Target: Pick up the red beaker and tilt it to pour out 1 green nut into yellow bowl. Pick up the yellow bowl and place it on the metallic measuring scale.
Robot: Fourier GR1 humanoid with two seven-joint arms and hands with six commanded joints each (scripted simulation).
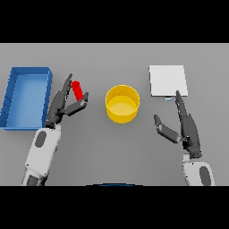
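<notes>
A: Where is the red beaker found, and which hand is nearer?

B: It is seen at about 1 o'clock of the left hand, between the long fingers and the thumb. The fingers are spread, not yet closed round it; whether it is touched cannot be told. Its long axis is tilted slightly, top toward 11 o'clock.

A: And the yellow bowl?

B: It is set on the table at 3 o'clock of the beaker, near but apart. A round, smooth, thick-walled shape is shown; no green nut can be made out.

A: The rest?

B: The metallic measuring scale, a flat pale square, lies at 2 o'clock of the bowl. The right hand is held open just below it. A blue bin with straight walls lies at 9 o'clock of the left hand.
</notes>
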